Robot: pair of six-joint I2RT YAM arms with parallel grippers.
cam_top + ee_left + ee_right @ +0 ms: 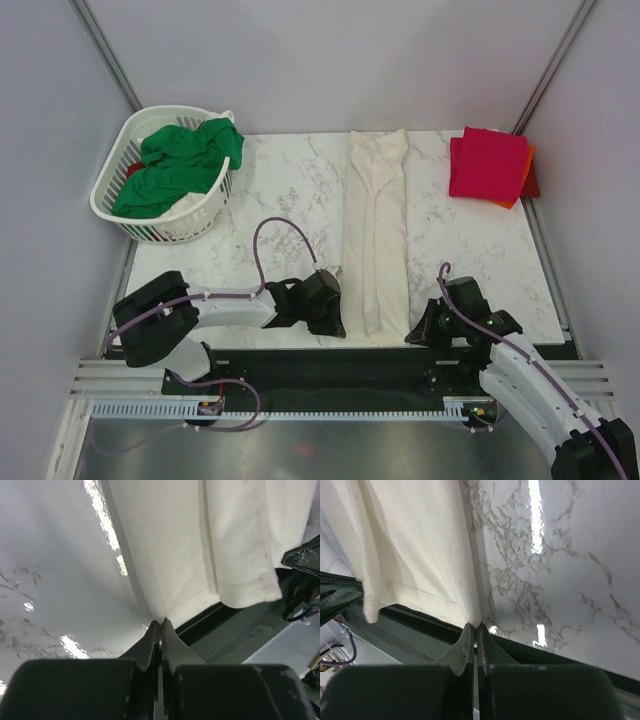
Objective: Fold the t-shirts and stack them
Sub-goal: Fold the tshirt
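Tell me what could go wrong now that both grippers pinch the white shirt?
1. The left gripper and right gripper are each shut on only a thin bit of the white shirt's hem, so a corner might slip out when lifted.
2. The hem is close to the table's near edge, so a dropped corner could slide off.
3. If one arm lifts faster, the long folded strip may twist open.

Top camera looks down over the whole white marble desk (280, 190); both wrist cameras, close at its near edge, share the cream-white cloth t-shirt (210, 540) hem.
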